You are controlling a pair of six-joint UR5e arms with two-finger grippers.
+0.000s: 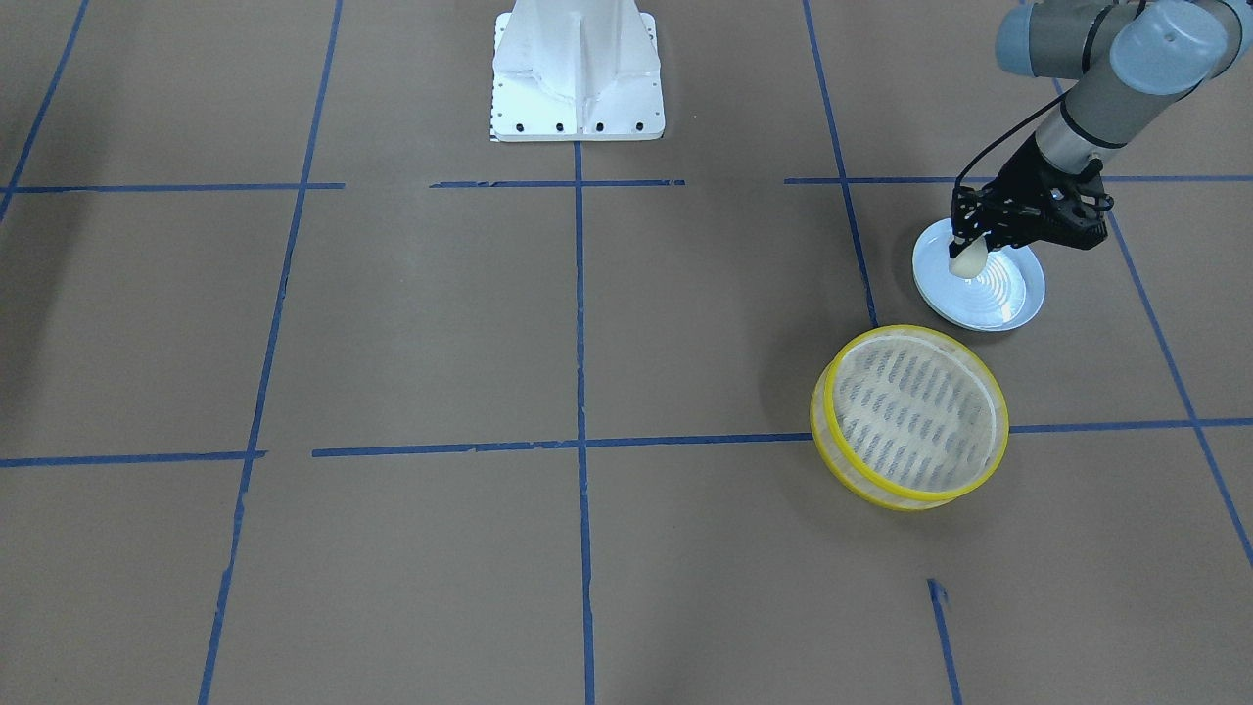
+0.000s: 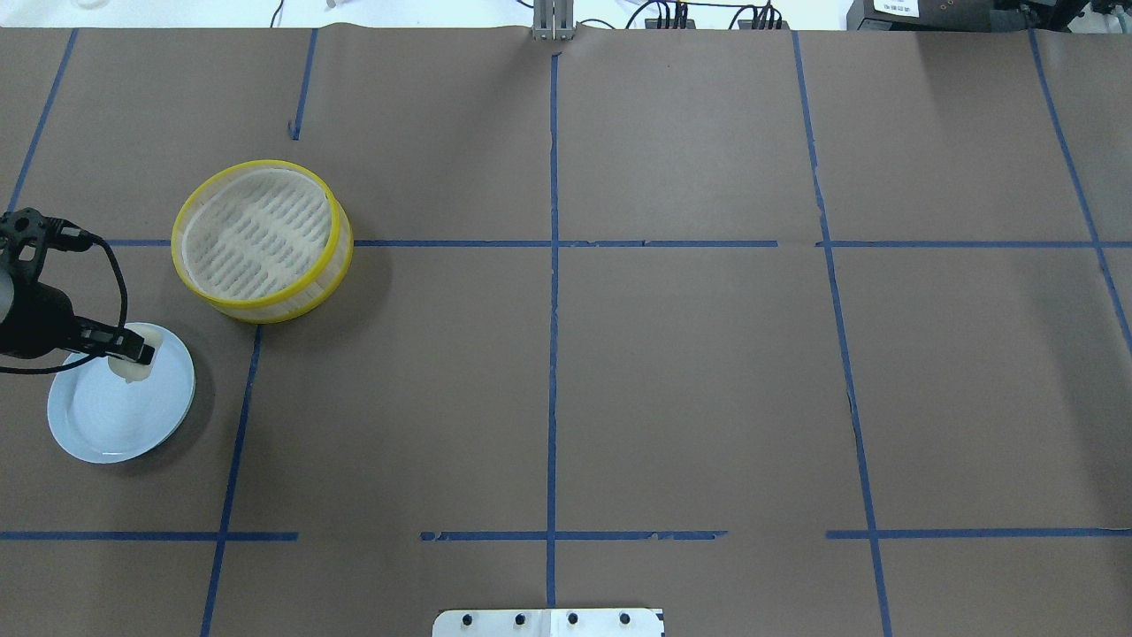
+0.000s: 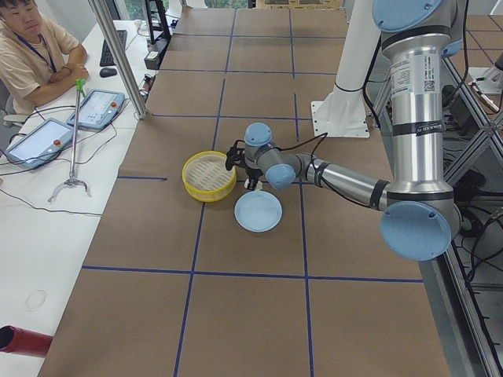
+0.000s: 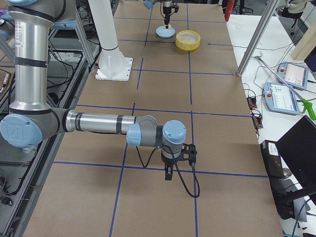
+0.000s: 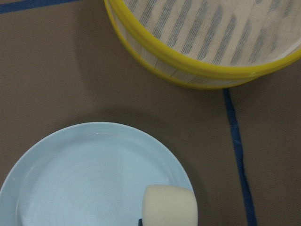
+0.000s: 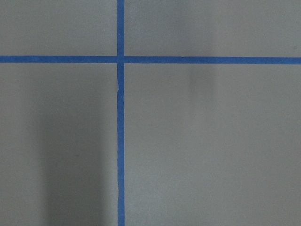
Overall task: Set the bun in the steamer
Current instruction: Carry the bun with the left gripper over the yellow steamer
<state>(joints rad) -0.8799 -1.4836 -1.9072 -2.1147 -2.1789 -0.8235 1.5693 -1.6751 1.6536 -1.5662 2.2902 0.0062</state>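
Note:
The cream-white bun (image 1: 967, 259) is held between my left gripper's fingers, over the edge of the pale blue plate (image 1: 998, 294). My left gripper (image 1: 964, 247) is shut on it; the bun also shows in the overhead view (image 2: 137, 364) and at the bottom of the left wrist view (image 5: 169, 206). The yellow-rimmed steamer (image 1: 910, 416) stands empty on the table a short way from the plate, and shows in the overhead view (image 2: 261, 239). My right gripper (image 4: 169, 173) hangs low over bare table far from these things; it is open.
Brown paper table (image 2: 690, 372) with a grid of blue tape lines. The robot's white base (image 1: 578, 73) stands at the middle of the near edge. An operator (image 3: 31, 47) sits at a side bench with tablets, beyond the table.

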